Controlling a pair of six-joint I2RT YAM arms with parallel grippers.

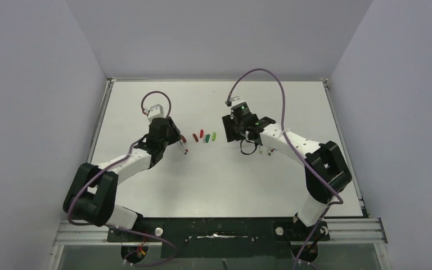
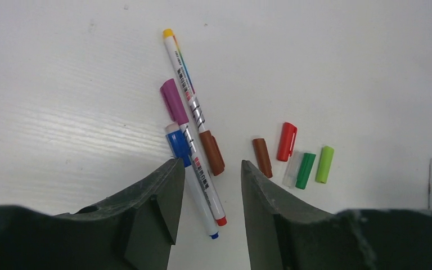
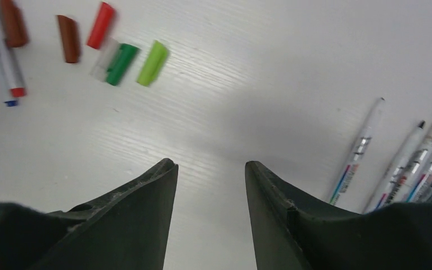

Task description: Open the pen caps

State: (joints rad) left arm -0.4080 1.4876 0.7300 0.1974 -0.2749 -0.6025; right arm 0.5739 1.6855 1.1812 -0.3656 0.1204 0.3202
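In the left wrist view three capped pens lie side by side on the white table: one with a brown cap [image 2: 211, 153], one with a purple cap [image 2: 174, 100] and one with a blue cap [image 2: 178, 145]. My left gripper [image 2: 208, 166] is open, its jaws either side of the pens' lower ends and clear of them. To its right lie loose pen caps: brown [image 2: 262, 157], red [image 2: 286, 141], green [image 2: 305, 170] and lime [image 2: 324, 164]. My right gripper [image 3: 210, 164] stands open above bare table. Uncapped pens [image 3: 361, 147] lie to its right.
A small clear cap [image 2: 293, 169] rests against the green one. In the top view the row of caps [image 1: 204, 135] lies between both grippers, and the table's raised rim [image 1: 102, 112] runs along the left side.
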